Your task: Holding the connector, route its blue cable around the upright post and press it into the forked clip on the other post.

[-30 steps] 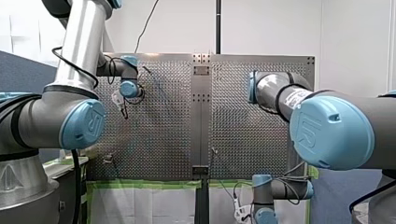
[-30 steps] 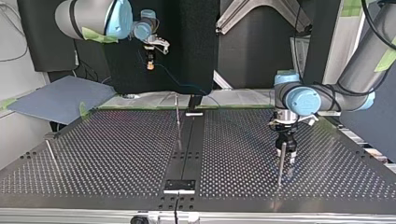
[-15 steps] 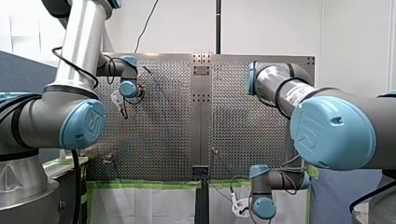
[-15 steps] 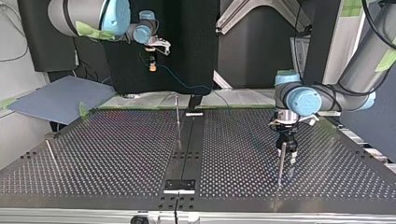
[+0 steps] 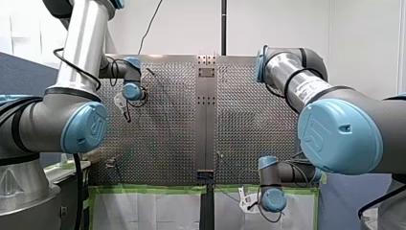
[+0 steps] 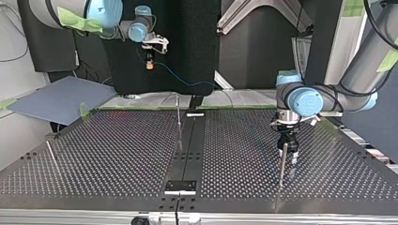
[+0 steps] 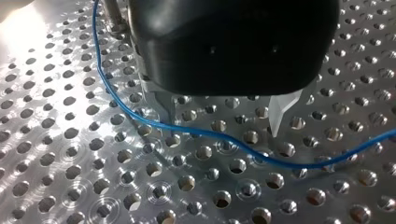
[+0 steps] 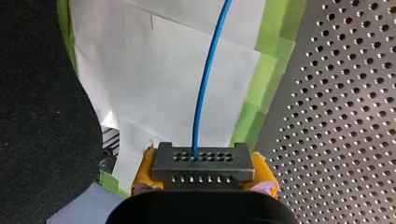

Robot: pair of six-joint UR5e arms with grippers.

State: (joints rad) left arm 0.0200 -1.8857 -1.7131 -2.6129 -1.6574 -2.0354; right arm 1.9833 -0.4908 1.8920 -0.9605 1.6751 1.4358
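Note:
My right gripper [image 8: 203, 173] is shut on a dark grey connector [image 8: 201, 161], with yellow pads [image 8: 144, 170] on both its sides. The blue cable [image 8: 205, 84] leaves the connector straight ahead. In the top view my right gripper [image 6: 149, 63] hangs high at the back left, beyond the table's far edge, and the cable [image 6: 180, 80] sags down to the right. My left gripper [image 6: 287, 151] stands low over the plate beside an upright post [image 6: 282, 164]. Its fingers [image 7: 161, 105] are open, and the cable [image 7: 233, 142] runs across the plate between them. A thin post [image 6: 179, 122] stands mid-table.
The perforated plate [image 6: 117, 154] has a black strip [image 6: 187, 150] down its middle. Another thin post [image 6: 51, 154] leans near the top view's left edge. Green tape [image 8: 261, 93] and white paper [image 8: 163, 70] lie off the table's edge under my right gripper.
In the front view my right arm's elbow has risen and its gripper has come up with the connector toward the table's edge. My left arm has not moved.

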